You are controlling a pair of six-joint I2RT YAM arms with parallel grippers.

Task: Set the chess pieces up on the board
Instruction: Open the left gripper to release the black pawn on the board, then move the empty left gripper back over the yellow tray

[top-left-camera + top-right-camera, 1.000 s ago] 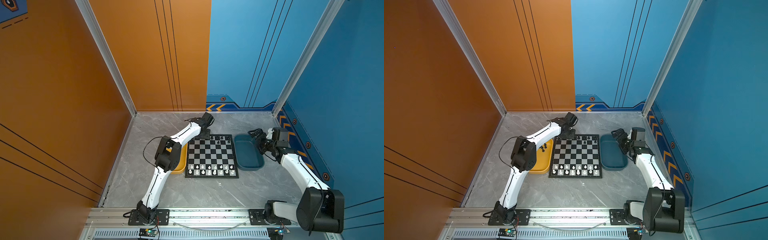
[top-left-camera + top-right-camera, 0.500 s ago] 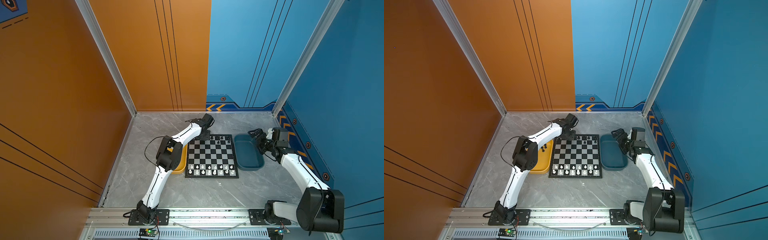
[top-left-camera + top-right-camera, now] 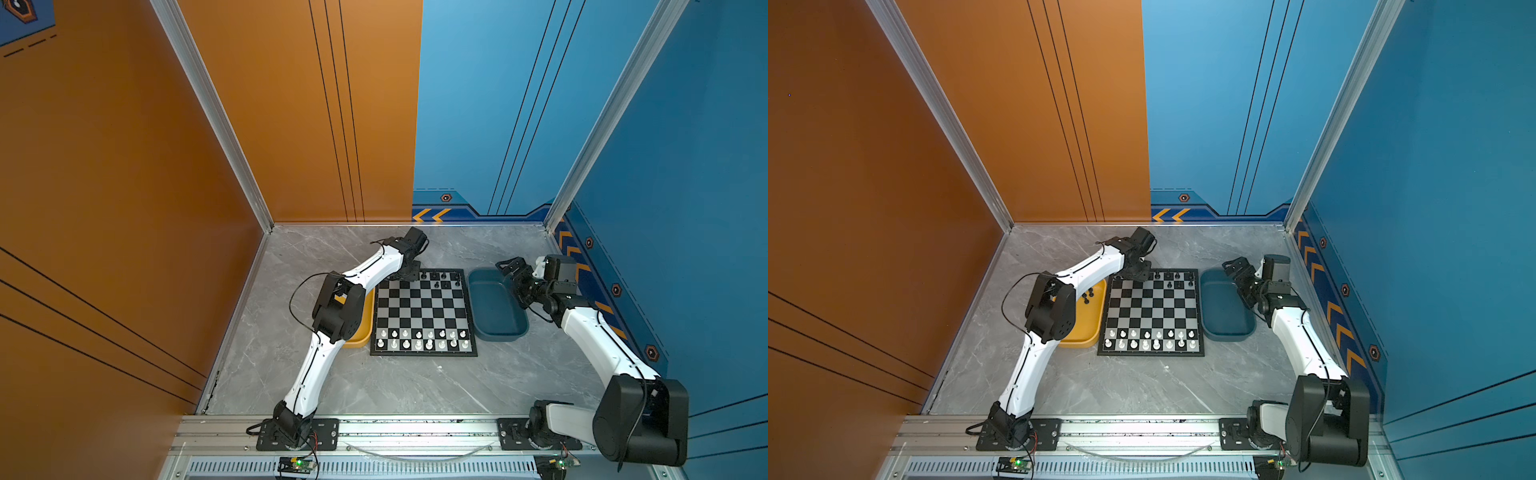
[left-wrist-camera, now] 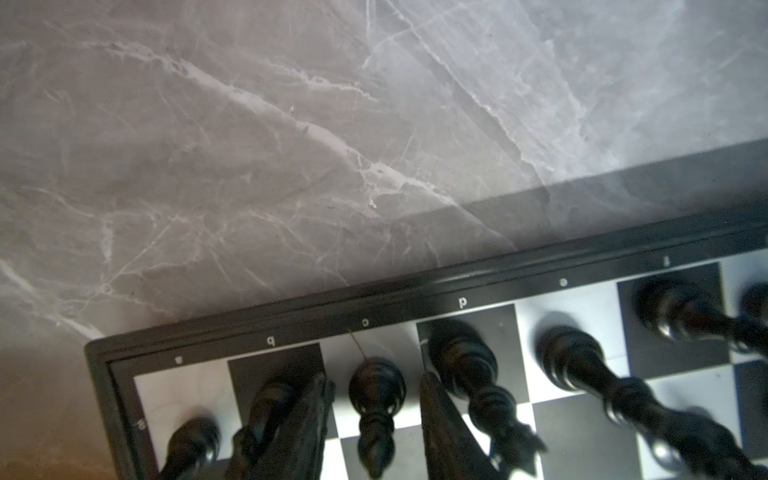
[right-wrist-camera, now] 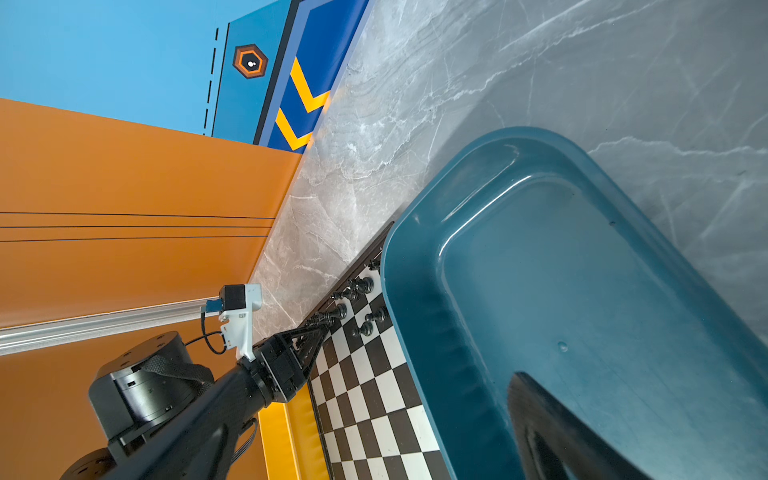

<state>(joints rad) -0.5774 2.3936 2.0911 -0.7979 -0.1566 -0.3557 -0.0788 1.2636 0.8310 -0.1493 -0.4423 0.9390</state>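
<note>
Both top views look down on a grey marble table [image 3: 374, 386] walled in orange and blue. The board [image 3: 419, 309], black and silver checks in a thin black frame, lies flat at the centre of the frame. White pieces [image 3: 422, 338] fill its two lowest rows. Black chess pieces [image 3: 439, 279] stand along its upper edge. A few more black ones lie in a yellow tray [image 3: 1084, 334] just beside the board's left edge. A dark blue tray [image 3: 496, 309] sits just beside its right edge.

The left gripper [image 3: 409, 275] reaches down at the board's upper left corner. In the left wrist view its two fingers [image 4: 307, 419] stand apart at the bottom of the frame. A black bishop [image 4: 376, 399] stands upright between them on the light square marked c. A strip of light square shows on each side of the bishop, so the jaws are released and touch nothing. More black pieces stand on the squares marked a, b, d, e and f, the one on b partly hidden behind a finger.

The right gripper [image 3: 508, 266] hangs over the upper right end of the dark blue tray, right of centre. Its jaws are wide apart.

Compared with the top pictures from a second and half a second before, both arms, the board, both trays and the white rows sit in the same places. Those pictures are too small to show how the left jaws stood then.
</note>
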